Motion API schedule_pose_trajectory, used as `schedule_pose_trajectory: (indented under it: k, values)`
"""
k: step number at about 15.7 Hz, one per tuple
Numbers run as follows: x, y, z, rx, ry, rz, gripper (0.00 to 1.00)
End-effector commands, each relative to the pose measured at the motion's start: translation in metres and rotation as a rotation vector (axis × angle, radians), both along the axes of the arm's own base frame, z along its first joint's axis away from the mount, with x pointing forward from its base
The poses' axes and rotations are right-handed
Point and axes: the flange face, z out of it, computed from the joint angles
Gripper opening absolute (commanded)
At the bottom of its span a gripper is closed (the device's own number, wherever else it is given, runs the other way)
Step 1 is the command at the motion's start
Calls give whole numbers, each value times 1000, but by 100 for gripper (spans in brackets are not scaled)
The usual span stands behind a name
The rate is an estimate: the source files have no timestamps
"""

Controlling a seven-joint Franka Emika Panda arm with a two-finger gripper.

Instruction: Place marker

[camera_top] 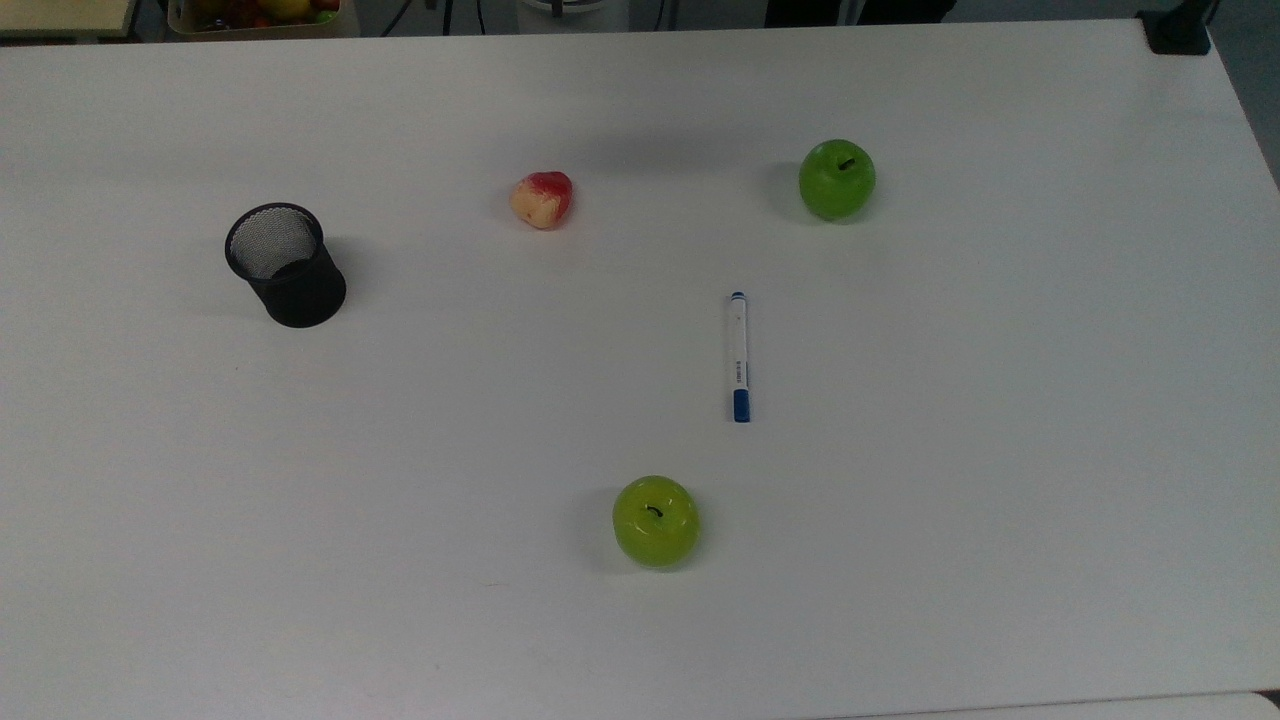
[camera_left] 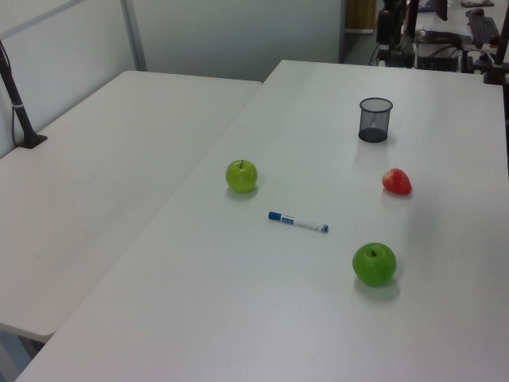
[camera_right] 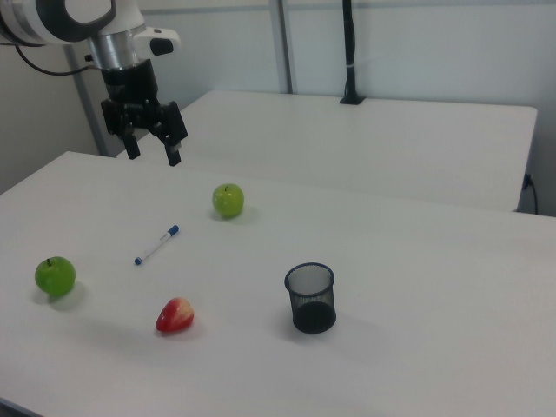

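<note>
White desk [camera_top: 1000,500], plain top, a second desk adjoining it in the left and right views.

Item 1: marker [camera_top: 739,356], white barrel, blue cap, small blue end. Lies flat on the desk, untouched, roughly midway between the two green apples; cap end toward the top view's bottom edge.

Item 2: green apple [camera_top: 836,179], upright, beyond the marker's small blue end, apart from it.

Item 3: green apple [camera_top: 656,520], upright, near the cap end, apart from it.

Item 4: red-and-yellow fruit [camera_top: 542,199], on its side, well apart from the marker.

Item 5: black mesh cup [camera_top: 285,263], upright, appears empty, well apart toward the top view's left. Probable destination.

Item 6: hand [camera_right: 149,150], high above the desk in the right view, fingers spread wide, holding nothing.

Step in hand: approach, pickup not yet begun. Next move calls for descending over the barrel's middle, fingers straddling it crosswise, clear of both apples.
</note>
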Motion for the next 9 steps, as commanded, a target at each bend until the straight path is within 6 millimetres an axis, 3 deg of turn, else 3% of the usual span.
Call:
schedule_pose_trajectory:
  k: [1,9]
  values:
    - [-5,-6,-4,-1,9,-12,100]
    - [-3,-6,-4,4,3,-13,100]
